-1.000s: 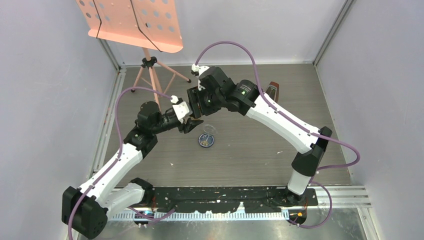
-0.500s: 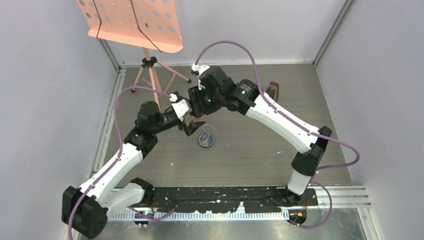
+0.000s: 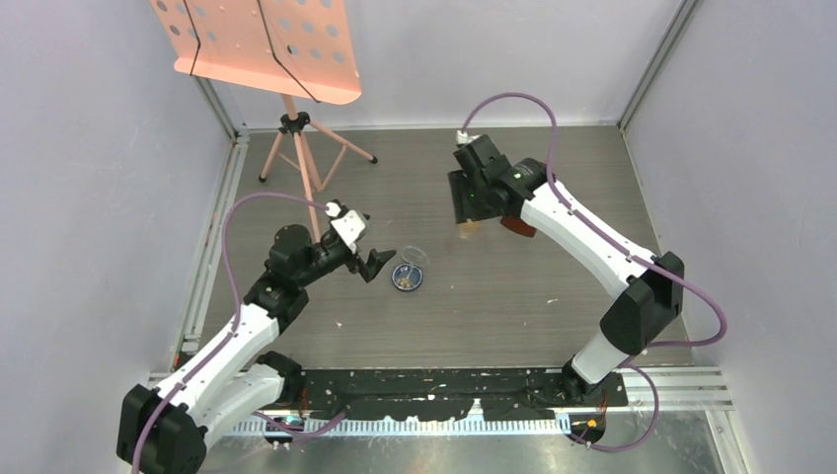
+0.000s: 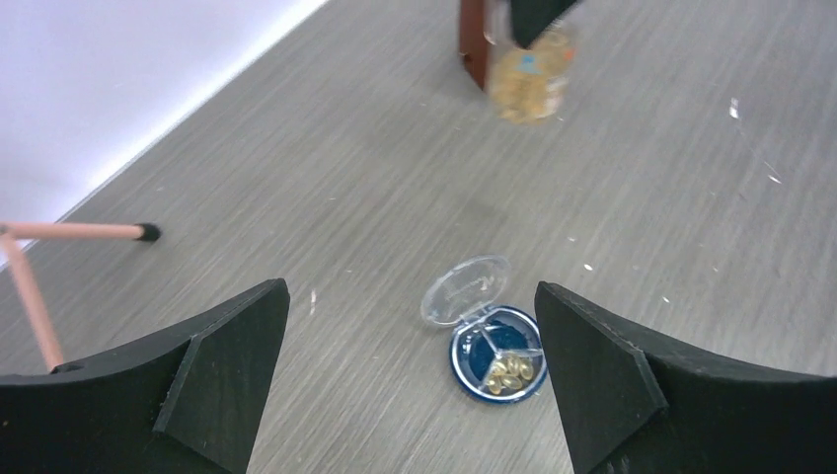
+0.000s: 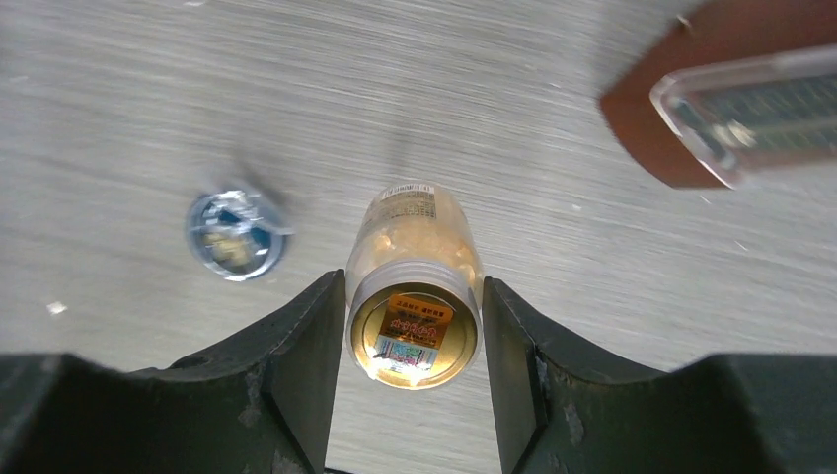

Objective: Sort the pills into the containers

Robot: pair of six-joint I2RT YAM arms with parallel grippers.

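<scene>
2 grippers: right gripper (image 5: 413, 284) pinches the amber bottle (image 5: 415, 247), well apart from the blue dish (image 4: 474, 363); left gripper (image 4: 410, 288), spread wide, hovers near that dish, pills (image 4: 505, 373) seemingly inside.

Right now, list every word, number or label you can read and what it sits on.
Orange-and-white sticker on the cap of the amber-brown cylindrical bottle: print too small to read.
White label on that bottle's side: blurred, unreadable.
Markings behind the clear front of the brown pyramid-shaped metronome: blurred, unreadable.
No other text shows.
</scene>
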